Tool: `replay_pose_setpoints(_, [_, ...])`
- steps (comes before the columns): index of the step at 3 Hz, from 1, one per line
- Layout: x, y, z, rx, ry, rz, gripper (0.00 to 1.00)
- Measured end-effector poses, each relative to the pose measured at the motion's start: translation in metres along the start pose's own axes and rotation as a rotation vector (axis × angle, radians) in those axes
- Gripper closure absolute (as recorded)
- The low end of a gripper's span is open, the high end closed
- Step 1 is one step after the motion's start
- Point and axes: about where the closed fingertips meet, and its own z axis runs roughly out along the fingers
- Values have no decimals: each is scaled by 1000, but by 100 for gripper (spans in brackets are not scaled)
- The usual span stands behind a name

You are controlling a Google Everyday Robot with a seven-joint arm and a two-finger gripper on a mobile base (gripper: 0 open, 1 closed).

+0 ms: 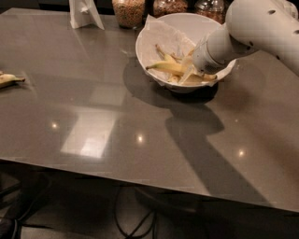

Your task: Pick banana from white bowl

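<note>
Only one camera here. The gripper (190, 73) is down inside the bowl (142, 56), right side, sitting on the banana (166, 68). Honestly can't tell if it's got a grip on it. The banana lies across the bowl's middle on the paper (161, 35), stem end pointing left, with shorter bananas (164, 53) just behind it. The fat white arm (252, 28) covers the bowl's right rim. Jars (128, 11) stand behind the bowl, a white stand (85, 13) further left, and a small banana (9, 79) sits way off left on the table (93, 130).
</note>
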Motion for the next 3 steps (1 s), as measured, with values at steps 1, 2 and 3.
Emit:
replay_pose_setpoints(1, [-1,-1,-2,1,0,0,87])
replay_pose_setpoints(2, [-3,-9,-6,22,21,-12,100])
replay_pose_setpoints(3, [-9,-18,-19,53,33,-28,100])
